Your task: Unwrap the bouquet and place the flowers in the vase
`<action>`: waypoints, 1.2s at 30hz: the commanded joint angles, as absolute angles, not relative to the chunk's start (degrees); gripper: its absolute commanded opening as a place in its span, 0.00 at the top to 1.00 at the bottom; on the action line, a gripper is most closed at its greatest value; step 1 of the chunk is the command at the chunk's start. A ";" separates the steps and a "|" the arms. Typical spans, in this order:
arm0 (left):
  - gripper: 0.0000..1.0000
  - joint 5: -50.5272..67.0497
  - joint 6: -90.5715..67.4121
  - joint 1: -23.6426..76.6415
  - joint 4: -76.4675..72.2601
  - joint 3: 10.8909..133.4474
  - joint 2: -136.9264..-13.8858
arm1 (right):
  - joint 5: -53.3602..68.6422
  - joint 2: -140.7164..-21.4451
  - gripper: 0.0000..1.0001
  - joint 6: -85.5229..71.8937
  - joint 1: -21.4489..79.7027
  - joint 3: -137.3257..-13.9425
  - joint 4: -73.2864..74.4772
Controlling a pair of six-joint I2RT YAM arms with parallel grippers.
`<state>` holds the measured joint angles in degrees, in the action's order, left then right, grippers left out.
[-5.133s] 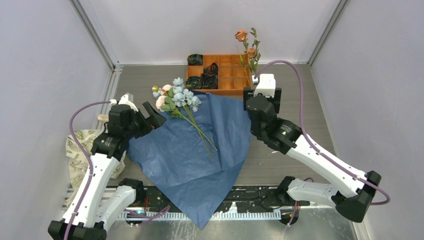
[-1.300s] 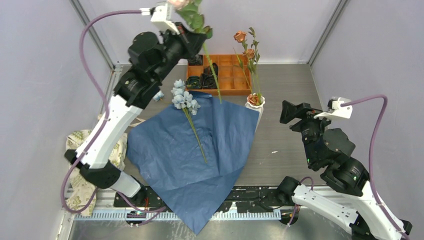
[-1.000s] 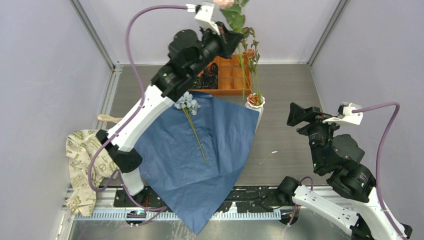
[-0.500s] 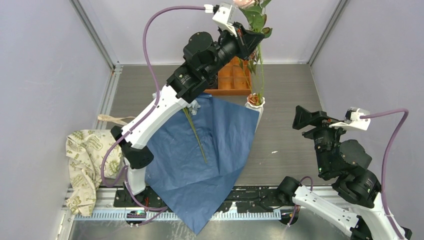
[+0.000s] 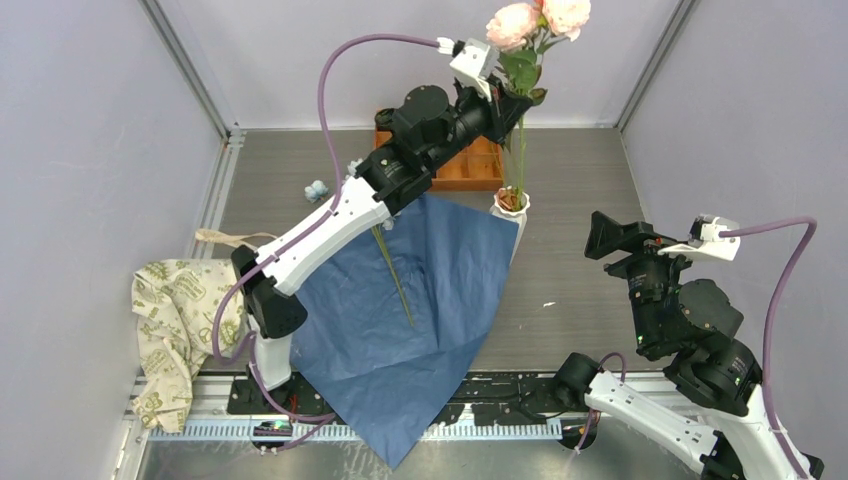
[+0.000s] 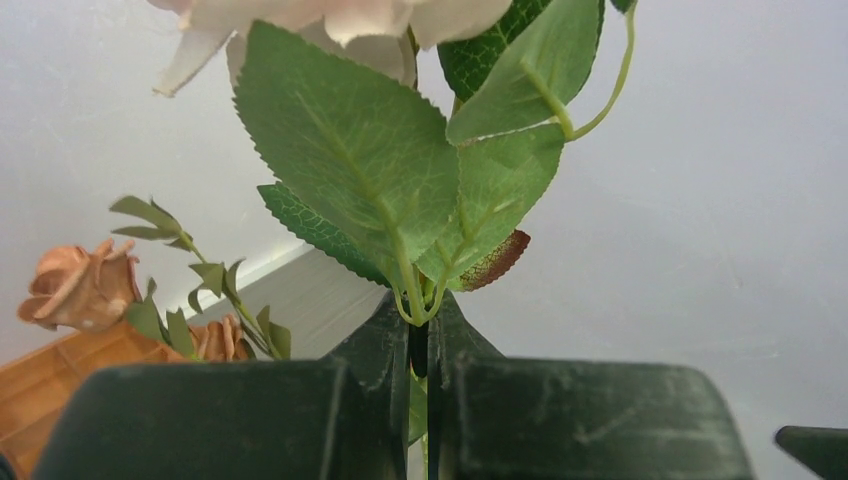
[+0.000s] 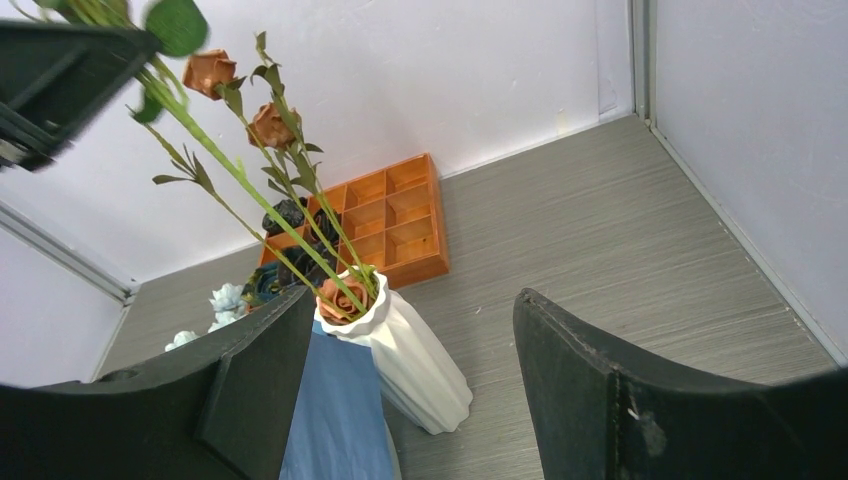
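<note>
Left fingers [image 6: 388, 345] are clamped tight on the stem of the pink flower [image 5: 538, 18], just under its leaves. The wrist view shows the stem pinched between both fingers, with the leaves fanning out straight above. I'm holding it high over the far side of the bench [image 5: 590, 170], blooms up, stem hanging down over the vase [image 5: 513, 212]. The stem's lower end meets the vase mouth. Can't tell whether the tip is inside the rim or just at it.

Vase is upright at the right corner of the blue wrapping paper [image 5: 400, 330], paper edge against it. Orange roses [image 7: 212, 70] already sit in it on long stems leaning out of the mouth, plus one short orange bloom down at the rim.

Right fingers [image 7: 600, 395] are spread wide with nothing in them. They hang above the bench to the right of the vase, well apart from it and pointed toward it.

Paper lies opened flat on the bench, near corner hanging over the front edge. One blue flower [image 5: 398, 280] lies on it, stem end toward me, head hidden under my left arm. A loose pale blue bloom [image 5: 317, 188] sits on bare bench left of the paper. Beige ribbon [image 5: 228, 237] and cream cloth bag [image 5: 175, 320] are at the left edge. Orange tray [image 5: 482, 168] is behind the vase, partly blocked by my left arm.
</note>
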<state>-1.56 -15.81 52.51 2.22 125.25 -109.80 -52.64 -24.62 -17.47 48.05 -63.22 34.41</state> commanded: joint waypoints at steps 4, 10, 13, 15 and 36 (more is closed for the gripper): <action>1.00 -5.04 -13.72 53.27 -6.10 115.32 -105.01 | -53.53 -24.76 0.22 -17.47 48.34 -63.19 33.22; 1.00 -10.01 -11.61 54.56 -10.82 108.03 -103.88 | -53.45 -25.14 0.22 -17.71 48.25 -63.03 33.31; 1.00 -10.64 -11.54 54.75 -10.90 106.80 -104.06 | -53.44 -25.32 0.22 -17.83 48.32 -62.80 33.30; 1.00 -11.25 -11.56 55.05 -10.98 105.96 -104.19 | -53.40 -25.40 0.22 -17.92 48.28 -62.67 33.36; 0.51 -13.28 -11.37 57.15 -6.79 103.60 -102.56 | -53.08 -24.84 0.21 -18.63 48.34 -61.44 33.16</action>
